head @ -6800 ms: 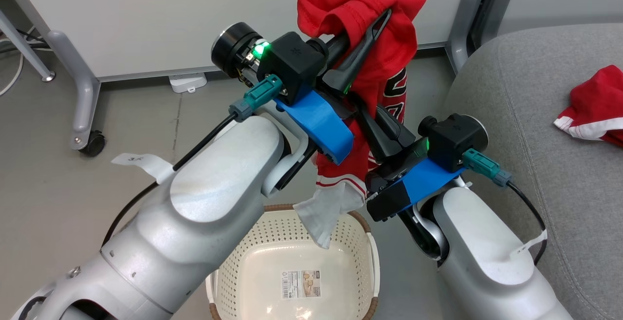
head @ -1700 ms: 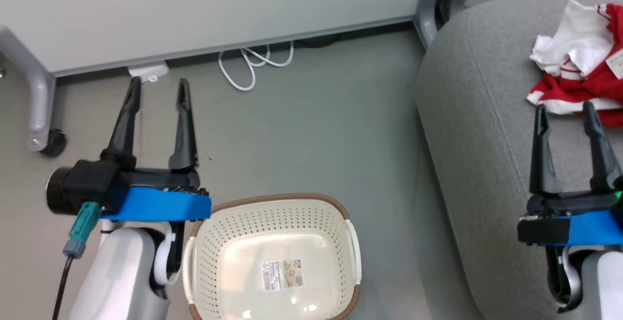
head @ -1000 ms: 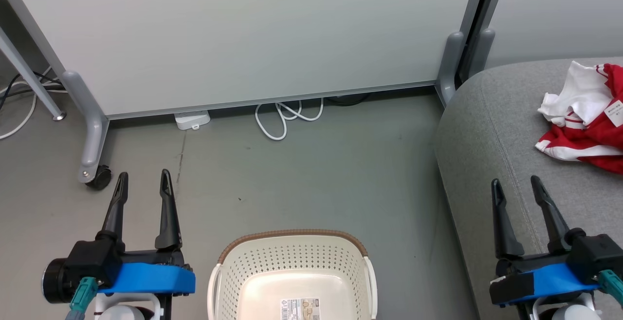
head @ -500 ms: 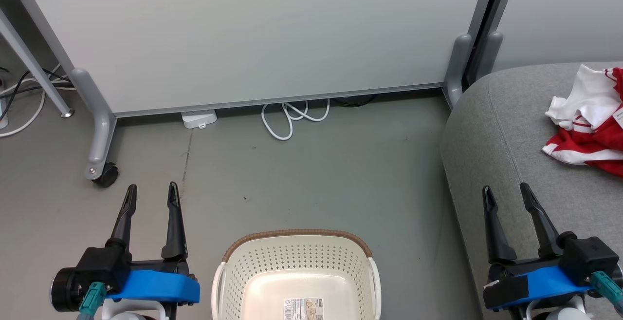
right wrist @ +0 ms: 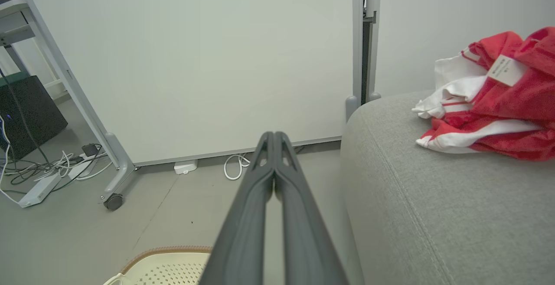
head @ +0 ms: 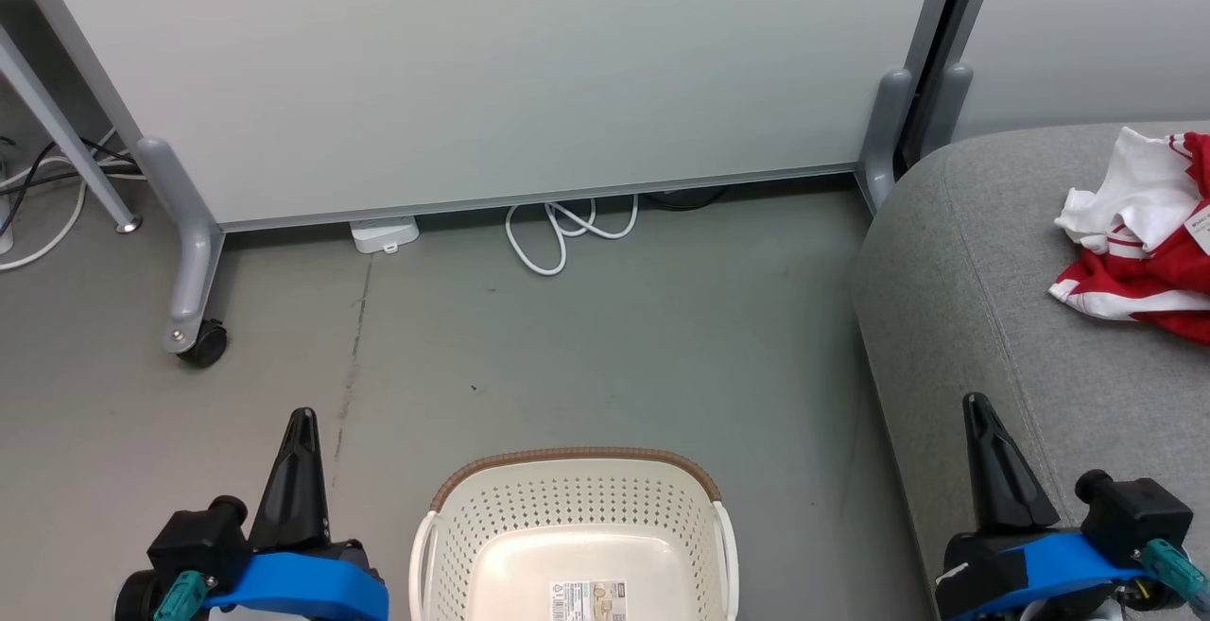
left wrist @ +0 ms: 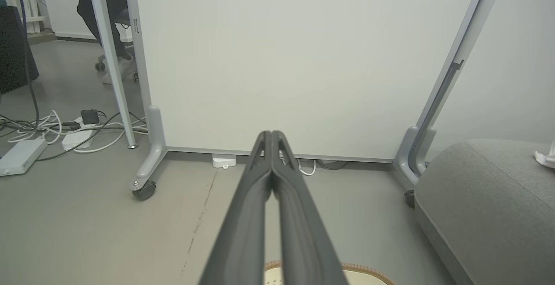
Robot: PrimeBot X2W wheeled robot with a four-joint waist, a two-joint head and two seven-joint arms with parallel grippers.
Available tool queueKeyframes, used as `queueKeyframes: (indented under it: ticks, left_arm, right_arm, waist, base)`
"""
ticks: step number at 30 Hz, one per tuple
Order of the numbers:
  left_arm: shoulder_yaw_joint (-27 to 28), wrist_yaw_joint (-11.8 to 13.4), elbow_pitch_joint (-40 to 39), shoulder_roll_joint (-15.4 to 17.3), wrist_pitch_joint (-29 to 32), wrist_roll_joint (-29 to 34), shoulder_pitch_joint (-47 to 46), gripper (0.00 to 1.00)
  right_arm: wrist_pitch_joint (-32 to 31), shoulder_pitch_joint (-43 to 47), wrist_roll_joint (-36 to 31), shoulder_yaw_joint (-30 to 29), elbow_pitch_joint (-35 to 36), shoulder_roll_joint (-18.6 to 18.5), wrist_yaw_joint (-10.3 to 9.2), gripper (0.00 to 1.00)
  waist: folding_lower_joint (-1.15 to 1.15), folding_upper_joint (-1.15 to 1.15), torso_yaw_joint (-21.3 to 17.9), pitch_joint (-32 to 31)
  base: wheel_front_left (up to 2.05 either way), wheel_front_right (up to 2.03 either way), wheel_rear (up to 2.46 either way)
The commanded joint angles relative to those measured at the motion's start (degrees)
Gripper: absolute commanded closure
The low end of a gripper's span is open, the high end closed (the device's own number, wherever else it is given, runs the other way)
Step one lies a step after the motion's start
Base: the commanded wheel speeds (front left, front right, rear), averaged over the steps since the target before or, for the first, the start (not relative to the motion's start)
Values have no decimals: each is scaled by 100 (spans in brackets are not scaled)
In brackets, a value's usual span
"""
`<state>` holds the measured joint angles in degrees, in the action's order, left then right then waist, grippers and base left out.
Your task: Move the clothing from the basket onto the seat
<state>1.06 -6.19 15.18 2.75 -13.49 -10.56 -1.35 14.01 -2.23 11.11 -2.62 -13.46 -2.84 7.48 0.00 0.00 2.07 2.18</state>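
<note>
The crumpled red sports clothing [head: 1149,252] with white stripes and a white part lies heaped on the far right of the large light grey upholstered seat [head: 1002,337], a small tag [head: 1199,220] on top. The cream oval perforated plastic basket [head: 577,458] with a brown woven-look rim stands on the floor [head: 586,356] to the left, well apart; what shows of its inside holds only a label sticker [head: 588,600], its near end cut off. So the move looks done, nothing evidently left. The left gripper [head: 302,424] and right gripper [head: 976,410] flank the basket, each with dark fingers pressed together, empty.
</note>
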Motion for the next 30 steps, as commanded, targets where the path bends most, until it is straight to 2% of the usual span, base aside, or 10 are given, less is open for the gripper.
queueKeyframes:
  ticks: [1,13,30]
  left_arm:
    - [44,-8,-70,9,45,-194,-147,100]
    - [105,-29,-112,11,344,-1511,-191,100]
    - [203,-56,-126,13,728,-3071,-268,100]
  right_arm:
    - [-44,-83,211,-28,81,-7,0,100]
    - [-366,-132,1510,-82,79,-7,0,100]
    - [-761,-208,3058,-154,55,-7,1,100]
  waist:
    - [0,0,-1,-1]
    - [0,0,-22,-21]
    - [0,0,-51,-49]
  base:
    - [0,0,0]
    - [0,0,0]
    - [0,0,0]
